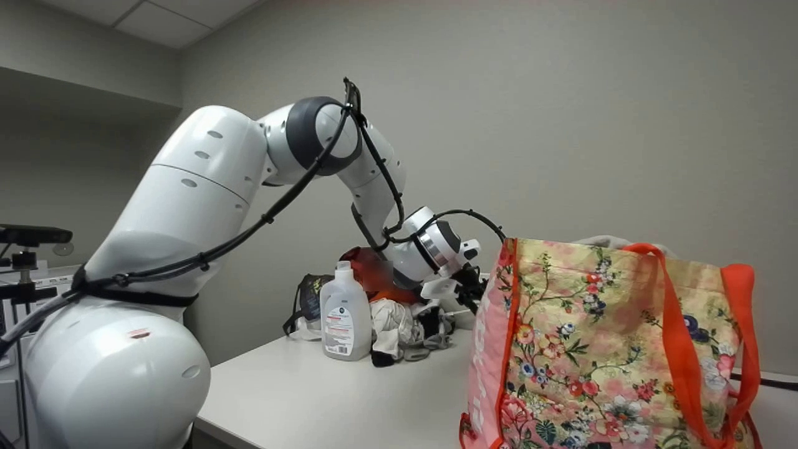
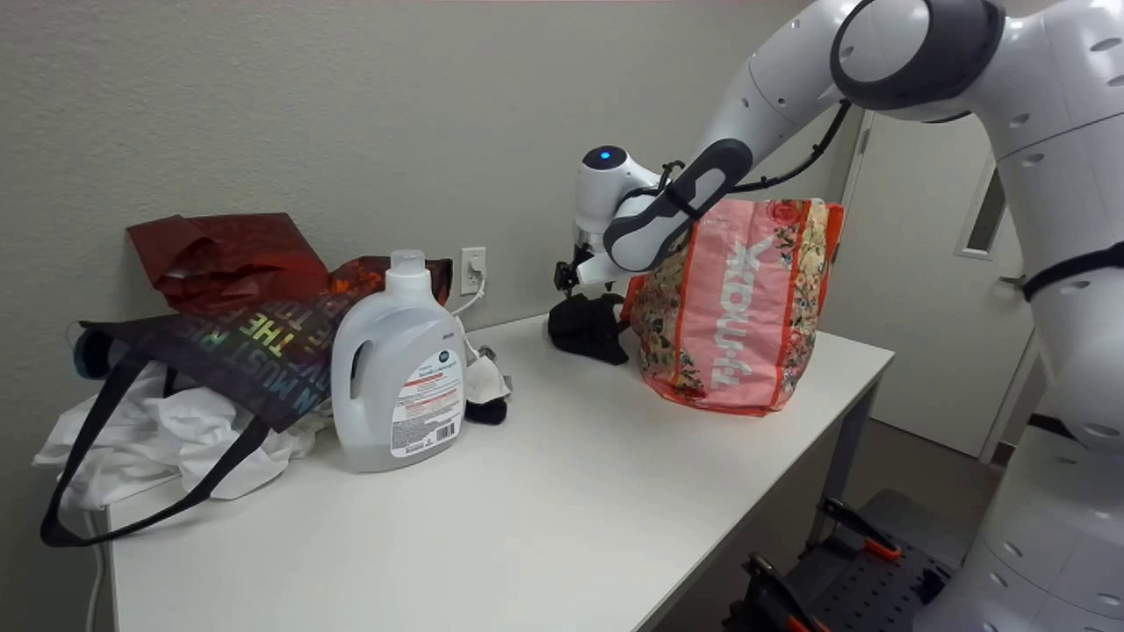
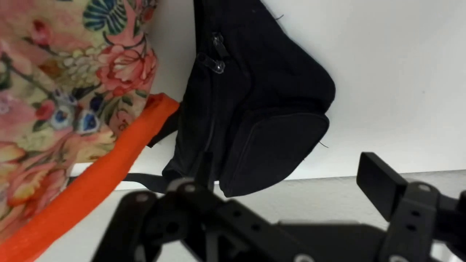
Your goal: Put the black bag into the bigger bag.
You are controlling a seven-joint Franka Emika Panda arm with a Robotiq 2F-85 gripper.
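The black bag (image 2: 587, 326) lies limp on the white table near the wall, beside the bigger bag. It shows with zippers and a strap in the wrist view (image 3: 276, 83). In an exterior view the tote hides it. The bigger bag (image 1: 586, 349) is an upright floral tote with orange-red handles. Its pink side faces out in an exterior view (image 2: 738, 307), and it fills the left of the wrist view (image 3: 72, 72). My gripper (image 3: 289, 169) is open above the black bag, its fingers wide apart. One fingertip overlaps the black bag in view; whether they touch I cannot tell.
A detergent bottle (image 2: 399, 369) stands on the table (image 2: 544, 491). Near it lie a dark lettered bag (image 2: 263, 351), a red bag (image 2: 228, 259) and white cloths (image 2: 193, 430). The wall with an outlet (image 2: 472, 270) is close behind. Grey fabric (image 1: 601, 241) shows above the tote's rim.
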